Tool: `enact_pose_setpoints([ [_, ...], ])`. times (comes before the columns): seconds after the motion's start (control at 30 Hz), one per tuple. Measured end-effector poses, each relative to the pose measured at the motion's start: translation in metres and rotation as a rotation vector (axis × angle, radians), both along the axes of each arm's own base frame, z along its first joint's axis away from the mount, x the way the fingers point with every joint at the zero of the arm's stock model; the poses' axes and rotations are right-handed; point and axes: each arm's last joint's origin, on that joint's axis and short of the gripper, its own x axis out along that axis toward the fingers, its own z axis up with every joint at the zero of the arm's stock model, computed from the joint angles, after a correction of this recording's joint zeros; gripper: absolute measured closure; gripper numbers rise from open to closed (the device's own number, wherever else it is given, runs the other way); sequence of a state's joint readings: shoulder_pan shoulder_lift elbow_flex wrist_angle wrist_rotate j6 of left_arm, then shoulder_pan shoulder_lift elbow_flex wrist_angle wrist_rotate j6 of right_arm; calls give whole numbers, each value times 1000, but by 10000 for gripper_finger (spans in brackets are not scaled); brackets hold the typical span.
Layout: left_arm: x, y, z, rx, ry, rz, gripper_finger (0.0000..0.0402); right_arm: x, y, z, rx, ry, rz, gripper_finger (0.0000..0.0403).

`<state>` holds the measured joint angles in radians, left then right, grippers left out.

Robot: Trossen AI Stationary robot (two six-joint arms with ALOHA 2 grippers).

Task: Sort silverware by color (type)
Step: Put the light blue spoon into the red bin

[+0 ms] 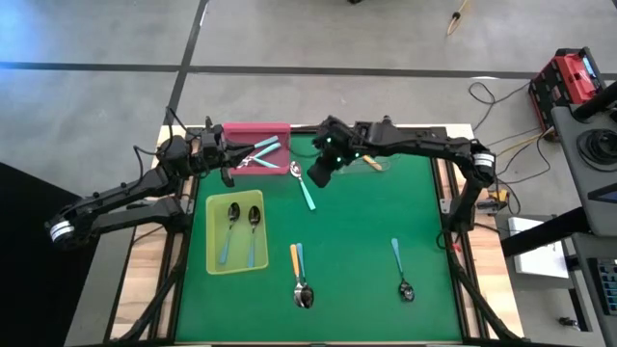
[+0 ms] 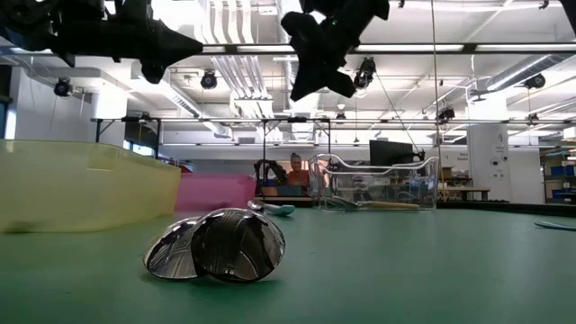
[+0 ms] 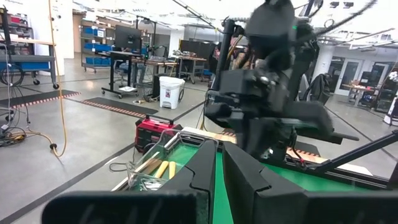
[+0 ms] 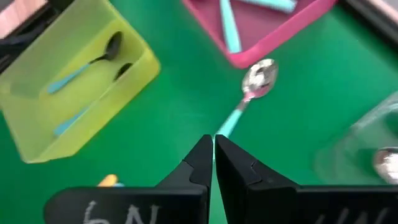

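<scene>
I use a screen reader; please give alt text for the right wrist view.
The right end effector, fingers together, hangs above a teal-handled spoon on green table. Nearby, a yellow-green tray holds two blue-handled spoons; a pink tray holds teal-handled utensils.

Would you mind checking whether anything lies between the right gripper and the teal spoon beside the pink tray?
Nothing visible does. The right gripper hangs above the teal spoon, with only bare green mat between them; the pink tray sits just beyond the spoon's bowl.

pink tray, yellow-green tray and clear tray on the green mat.
</scene>
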<state>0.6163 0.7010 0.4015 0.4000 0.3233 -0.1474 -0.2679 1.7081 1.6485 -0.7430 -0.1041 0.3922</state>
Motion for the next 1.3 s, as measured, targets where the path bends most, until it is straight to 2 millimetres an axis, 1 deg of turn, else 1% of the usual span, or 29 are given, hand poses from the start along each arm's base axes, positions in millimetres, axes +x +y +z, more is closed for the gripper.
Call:
enact_pose_setpoints([
  [0.13,0,0,0,0,0,0,389,11,15,-10,18,13,-3,394],
  [0.23,0,0,0,0,0,-1,389,21,20,-24,9,44,-14,394],
  [0.33,0,0,0,1,-1,-1,389,29,22,-42,18,96,-14,394],
  [0.43,0,0,0,2,-2,-1,389,37,21,-56,26,125,-31,394],
  [0.6,0,0,0,2,-2,-1,389,45,19,-74,28,173,-48,394],
  [0.7,0,0,0,2,-2,-1,389,51,19,-81,29,184,-48,394],
  [0.83,0,0,0,2,-2,-1,389,58,26,-94,11,218,4,394],
  [0.93,0,0,0,5,-2,0,389,62,32,-105,-7,248,-9,394],
  [1.03,0,0,0,6,-1,0,389,65,35,-113,-76,271,-45,394],
  [1.17,0,0,0,6,-1,0,389,66,41,-113,-156,272,-81,394],
  [1.3,0,0,0,5,-1,0,389,67,45,-113,-172,267,-80,394],
])
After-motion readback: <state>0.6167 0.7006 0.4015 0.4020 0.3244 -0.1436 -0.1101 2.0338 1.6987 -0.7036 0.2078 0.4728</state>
